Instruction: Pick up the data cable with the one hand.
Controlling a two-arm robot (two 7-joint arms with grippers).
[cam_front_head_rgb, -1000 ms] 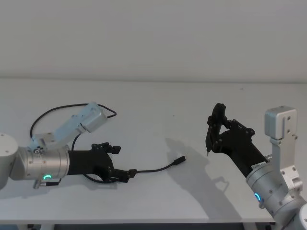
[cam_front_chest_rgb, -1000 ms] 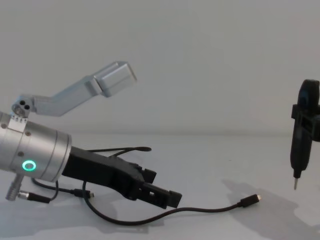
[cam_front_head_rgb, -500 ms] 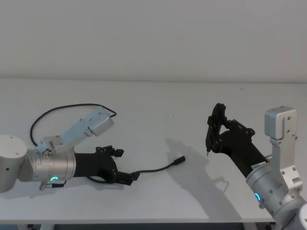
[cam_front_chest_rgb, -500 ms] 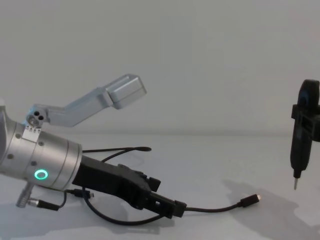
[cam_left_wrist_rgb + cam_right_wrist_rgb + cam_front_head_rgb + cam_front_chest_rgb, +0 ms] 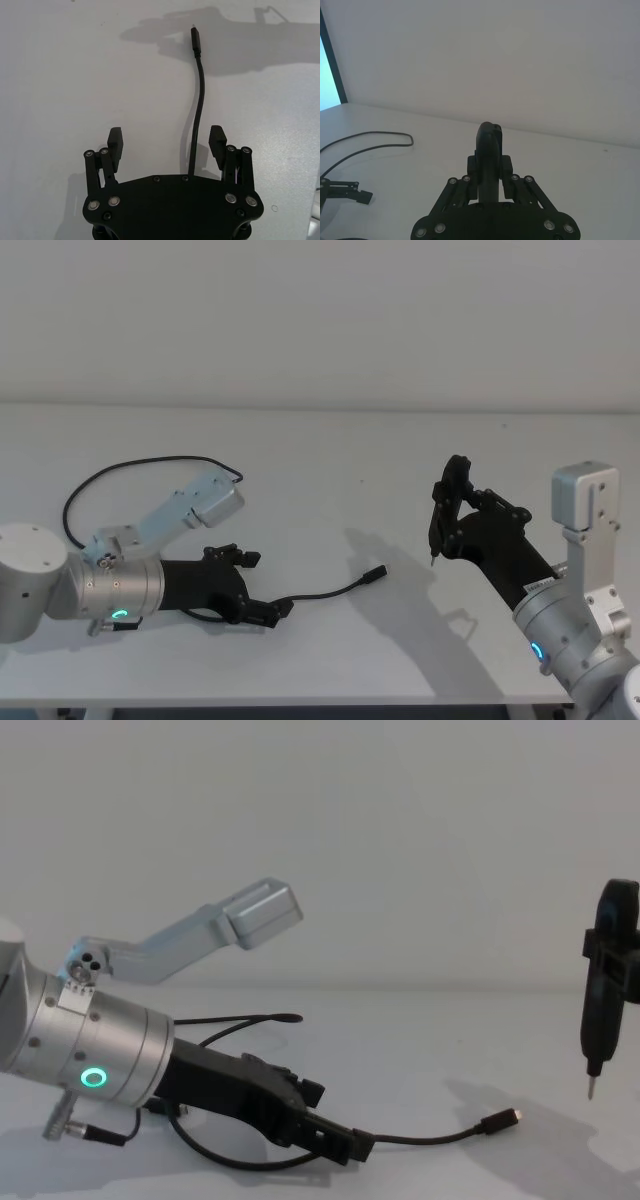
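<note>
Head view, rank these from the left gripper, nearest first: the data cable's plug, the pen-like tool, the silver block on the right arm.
From the left gripper, low on the left:
1. plug of the data cable, lying just to its right.
2. pen-like tool, raised, right of centre.
3. silver block, far right, on the right arm.

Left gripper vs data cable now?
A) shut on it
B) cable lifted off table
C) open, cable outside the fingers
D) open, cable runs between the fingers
D: the left gripper is open low at the table, the data cable passing between its fingers; the right gripper holds a pen-like tool, off to the right.
</note>
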